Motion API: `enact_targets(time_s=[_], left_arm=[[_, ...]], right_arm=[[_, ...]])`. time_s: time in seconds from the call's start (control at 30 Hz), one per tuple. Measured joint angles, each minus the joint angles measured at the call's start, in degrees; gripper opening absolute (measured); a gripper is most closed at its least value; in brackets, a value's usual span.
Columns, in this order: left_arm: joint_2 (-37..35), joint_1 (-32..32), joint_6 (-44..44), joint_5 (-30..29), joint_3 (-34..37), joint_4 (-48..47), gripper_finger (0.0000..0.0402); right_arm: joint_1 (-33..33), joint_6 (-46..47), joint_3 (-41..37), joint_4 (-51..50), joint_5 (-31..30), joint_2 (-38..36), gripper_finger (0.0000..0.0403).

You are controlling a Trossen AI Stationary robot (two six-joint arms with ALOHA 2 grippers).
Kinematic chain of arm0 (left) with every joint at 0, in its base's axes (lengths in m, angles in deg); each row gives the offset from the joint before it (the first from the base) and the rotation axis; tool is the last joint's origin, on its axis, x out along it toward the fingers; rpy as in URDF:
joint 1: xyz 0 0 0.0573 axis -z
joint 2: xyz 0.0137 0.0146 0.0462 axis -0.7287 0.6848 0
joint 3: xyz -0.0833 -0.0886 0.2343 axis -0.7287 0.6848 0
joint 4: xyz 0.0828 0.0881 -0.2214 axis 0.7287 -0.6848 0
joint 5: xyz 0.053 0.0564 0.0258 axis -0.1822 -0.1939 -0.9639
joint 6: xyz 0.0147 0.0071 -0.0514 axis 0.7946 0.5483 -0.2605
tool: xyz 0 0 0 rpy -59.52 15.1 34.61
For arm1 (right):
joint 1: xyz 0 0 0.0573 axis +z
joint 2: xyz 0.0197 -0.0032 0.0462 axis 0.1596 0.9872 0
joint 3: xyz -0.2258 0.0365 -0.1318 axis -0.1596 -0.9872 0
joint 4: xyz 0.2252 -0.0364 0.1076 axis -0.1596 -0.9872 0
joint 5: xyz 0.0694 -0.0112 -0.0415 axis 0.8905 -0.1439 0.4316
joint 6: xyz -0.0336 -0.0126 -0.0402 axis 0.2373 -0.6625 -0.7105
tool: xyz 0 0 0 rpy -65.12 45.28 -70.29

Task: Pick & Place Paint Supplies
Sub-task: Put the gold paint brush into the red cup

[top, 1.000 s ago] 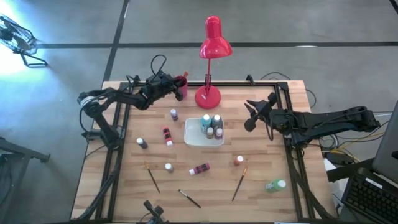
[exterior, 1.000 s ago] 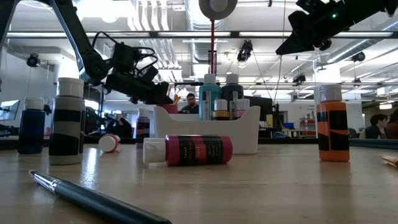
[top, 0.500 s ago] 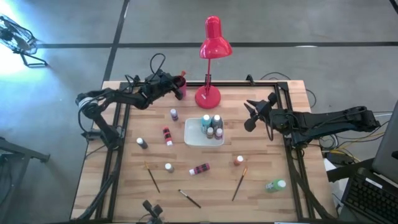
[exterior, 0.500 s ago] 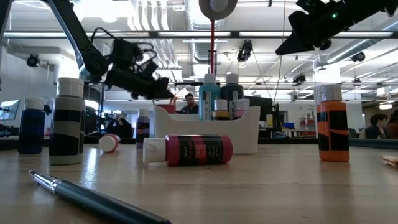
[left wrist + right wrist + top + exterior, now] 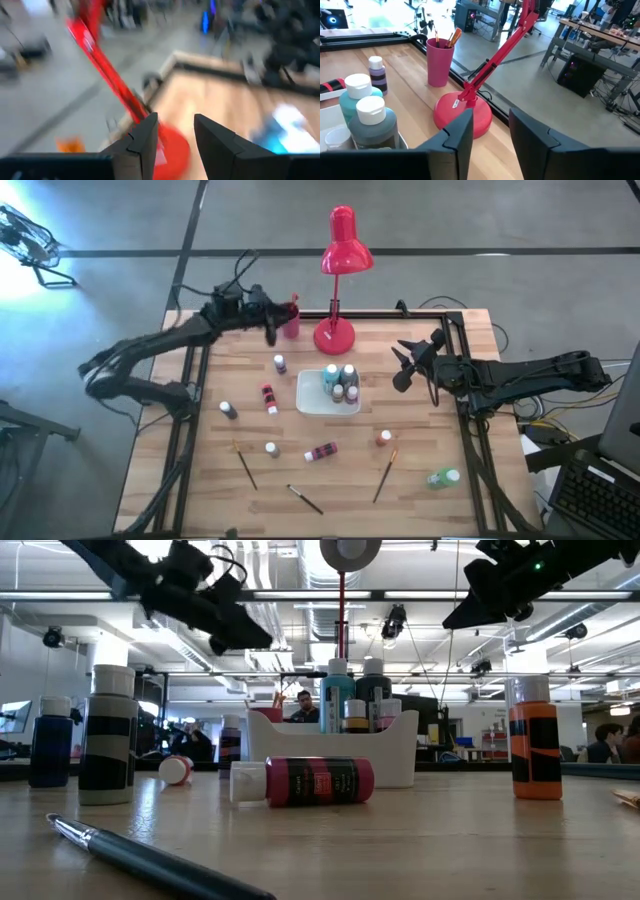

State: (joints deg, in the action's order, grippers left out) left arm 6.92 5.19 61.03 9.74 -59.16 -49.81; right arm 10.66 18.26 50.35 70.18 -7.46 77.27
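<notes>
Seen from above, the left hand [image 5: 268,330] hovers beside the red cup [image 5: 290,321], fingers parted, holding nothing. The nearest loose supply, a purple paint bottle [image 5: 280,363], stands upright just below it. The right hand [image 5: 402,363] waits open beside the white tray [image 5: 306,398].

Red desk lamp [image 5: 341,250], white tray [image 5: 312,398], pink cup [image 5: 439,62], orange bottle [image 5: 535,751]

Motion blurs everything ahead of the left pincer [image 5: 175,132]: the red lamp [image 5: 107,75] smears, and the bench [image 5: 220,102] beyond lacks detail.
</notes>
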Motion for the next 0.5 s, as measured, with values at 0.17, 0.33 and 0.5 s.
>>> enact_targets(time_s=[0.17, 0.33, 0.5], left_arm=[[-7.7, 1.2, 2.5, 0.1, -3.2, -27.0, 0.0133], [-14.7, 4.5, 2.0, 0.1, -3.7, -40.9, 0.0133], [-19.4, 11.4, -1.7, -1.0, -3.6, -43.0, 0.0133]], right_arm=[[0.0, 0.0, 0.0, 0.1, 0.0, 0.0, 0.0136], [0.0, 0.3, 0.0, 0.3, 0.0, 0.0, 0.0147], [0.0, 0.3, 0.0, 0.4, 0.0, 0.0, 0.0156]])
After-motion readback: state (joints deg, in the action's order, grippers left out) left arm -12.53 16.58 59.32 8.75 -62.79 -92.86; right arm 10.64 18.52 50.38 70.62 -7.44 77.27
